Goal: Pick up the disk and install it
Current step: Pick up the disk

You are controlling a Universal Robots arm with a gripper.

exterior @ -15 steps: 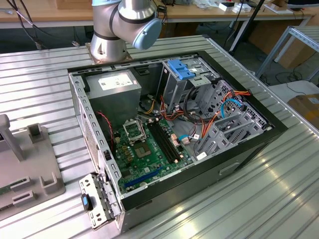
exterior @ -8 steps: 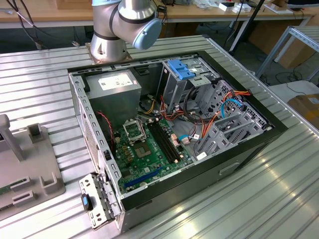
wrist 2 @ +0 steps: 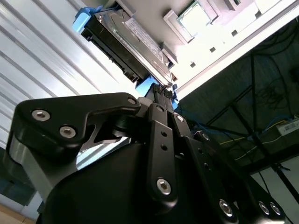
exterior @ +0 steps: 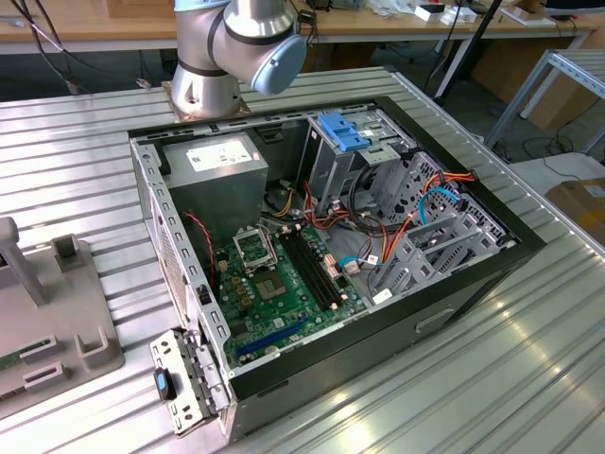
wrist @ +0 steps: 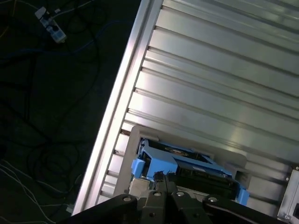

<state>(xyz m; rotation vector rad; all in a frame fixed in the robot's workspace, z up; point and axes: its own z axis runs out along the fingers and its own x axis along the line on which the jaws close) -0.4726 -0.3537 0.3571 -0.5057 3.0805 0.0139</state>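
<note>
Standing on edge in a shallow grey holder (wrist: 134, 136) on the ribbed metal tabletop (wrist: 210, 70), the disk (wrist: 198, 171) shows in the first wrist view as a dark slab and in the second as a silver, labelled metal face, edged by a bright blue plastic frame. The black hand (wrist 2: 162, 89) is at the holder's near end. It is drawn almost fully closed, and its tips meet on a thin wall of the blue frame at one end of the disk, apparently pinching it. The disk is not lifted out of the holder. Its broad faces are turned sideways, with a narrow edge up. Its long axis looks to run roughly along the tabletop's ribs, leading away from the hand toward the holder's far end. Judging from this grip, several things could go wrong. A hold on thin plastic so far from the disk's middle could let the free end sag or swivel. The frame could flex or slip out of the pinch. The drooping end could catch on the holder's raised rim. In the exterior view the open computer case (exterior: 444, 312) stands right beside the grey holder, its drive cage (exterior: 427, 253) crossed by loose orange and blue cables (exterior: 416, 219). A tilted disk could snag on these or jam against the cage's rails.
</note>
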